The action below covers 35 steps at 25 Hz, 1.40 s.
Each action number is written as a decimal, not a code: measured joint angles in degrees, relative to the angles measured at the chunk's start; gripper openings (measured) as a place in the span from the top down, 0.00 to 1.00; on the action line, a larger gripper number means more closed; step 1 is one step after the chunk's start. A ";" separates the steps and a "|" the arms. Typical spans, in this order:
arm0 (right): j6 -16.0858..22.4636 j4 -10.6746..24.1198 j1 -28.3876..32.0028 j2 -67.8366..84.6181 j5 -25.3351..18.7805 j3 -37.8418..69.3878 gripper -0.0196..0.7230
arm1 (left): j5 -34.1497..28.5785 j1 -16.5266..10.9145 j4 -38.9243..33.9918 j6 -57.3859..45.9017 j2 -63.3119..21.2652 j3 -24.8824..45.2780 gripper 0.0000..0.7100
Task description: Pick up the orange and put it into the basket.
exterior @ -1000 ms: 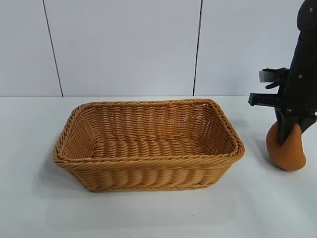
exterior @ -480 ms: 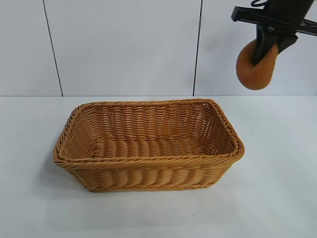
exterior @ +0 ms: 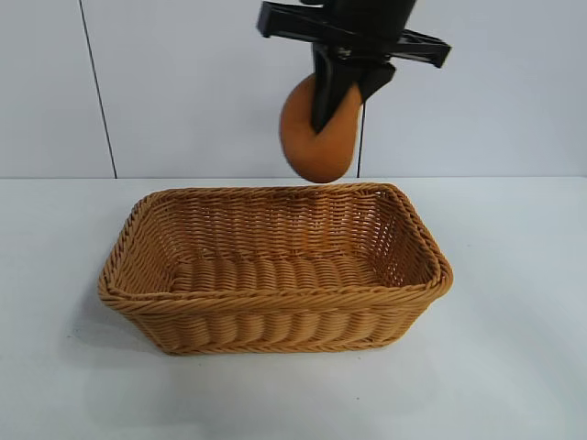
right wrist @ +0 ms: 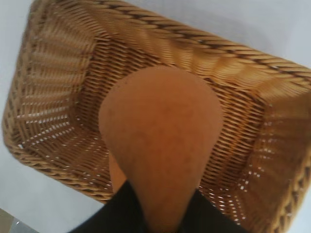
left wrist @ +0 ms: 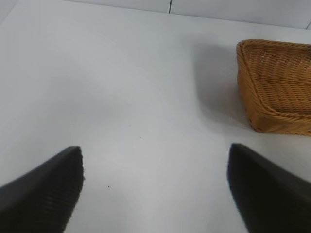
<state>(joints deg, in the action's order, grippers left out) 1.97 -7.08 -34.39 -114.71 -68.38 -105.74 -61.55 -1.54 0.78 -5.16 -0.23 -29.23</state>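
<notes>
Exterior view. Right end effector (exterior: 332,103) high over the far side of the basket (exterior: 275,302), pointing steeply down, clamped on the orange (exterior: 316,139). Orange airborne, clear of the wicker, hanging just above the far rim and a little right of the basket's middle; one black finger (exterior: 328,92) across its front face. Black crossbar of the end effector above the fruit, tilted slightly. Basket flat on the white desk (exterior: 514,367), long side toward the camera, nothing inside. White panelled wall (exterior: 183,82) behind. Left arm not seen here.

Left wrist view. Left end effector (left wrist: 155,187) high over bare desk (left wrist: 121,97), two black fingers (left wrist: 43,189) spread wide, nothing between them. One corner of the basket (left wrist: 277,87) ahead and off to one side, well apart from the fingertips. Orange not in this view.

Right wrist view. Orange (right wrist: 160,141) fills the centre, rounded end away from the camera, narrower end pinched between the dark fingers (right wrist: 114,213) of the right end effector (right wrist: 160,221) at the frame edge. Basket (right wrist: 58,160) directly beneath the fruit, woven floor and sloped sides visible all round it; fruit apart from the floor and rim. White desk (right wrist: 29,204) showing past the basket's outer edge.
</notes>
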 joint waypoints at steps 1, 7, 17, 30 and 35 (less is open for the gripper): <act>0.12 0.74 -1.01 -0.22 0.00 0.00 0.93 | 0.00 0.00 0.00 0.00 0.00 0.00 0.18; 1.40 3.54 -2.12 -4.33 0.08 0.00 0.93 | 0.00 0.00 0.00 0.00 0.00 0.00 0.18; -0.81 -0.87 -2.31 -17.19 2.58 0.00 0.85 | 0.00 0.00 0.00 0.00 0.00 0.00 0.18; 1.32 1.84 -2.88 -13.12 -0.74 -12.97 0.05 | 0.00 0.00 0.00 0.00 0.00 0.00 0.18; 2.66 7.08 -2.62 -9.01 -0.91 -15.41 0.04 | 0.00 0.00 0.00 0.00 0.00 0.00 0.18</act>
<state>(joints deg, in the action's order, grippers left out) 4.63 0.00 -37.01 -123.71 -69.29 -121.15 -61.55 -1.54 0.78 -5.16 -0.23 -29.23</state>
